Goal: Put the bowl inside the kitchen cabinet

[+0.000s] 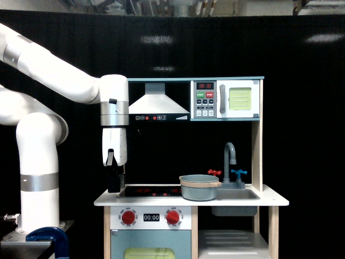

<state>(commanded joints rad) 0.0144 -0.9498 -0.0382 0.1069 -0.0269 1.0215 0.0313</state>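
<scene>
A: Exterior view. Take the faucet (230, 156) as the landmark. Where does the bowl (200, 186) sit?

B: Just to the exterior view's left of the faucet and lower, on the white countertop (269, 200). It rests at the seam between the stovetop (145, 190) and the sink basin (234, 202), upright, its rim level.

A: What room is there around it?

B: Above the bowl the space is open up to the range hood (158, 102) and the microwave (226, 99), both well above the faucet. Toward the exterior view's left the stovetop is bare out to the counter's edge. To the exterior view's right of the faucet stands a pale wooden post (257, 156), which closes that side.

A: And the kitchen cabinet (233, 240)?

B: Below the faucet, under the sink basin, cut off by the bottom of the frame. Its front is doorless, and a wooden post bounds its right side.

A: The arm?

B: The white arm (54, 75) reaches in from the upper left, and its wrist points straight down. The gripper (114, 183) hangs well to the exterior view's left of the faucet, at the counter's left edge, apart from the bowl. It is dark against the black curtain (302, 108); I cannot tell whether its fingers are spread or closed. Nothing shows in it.
</scene>
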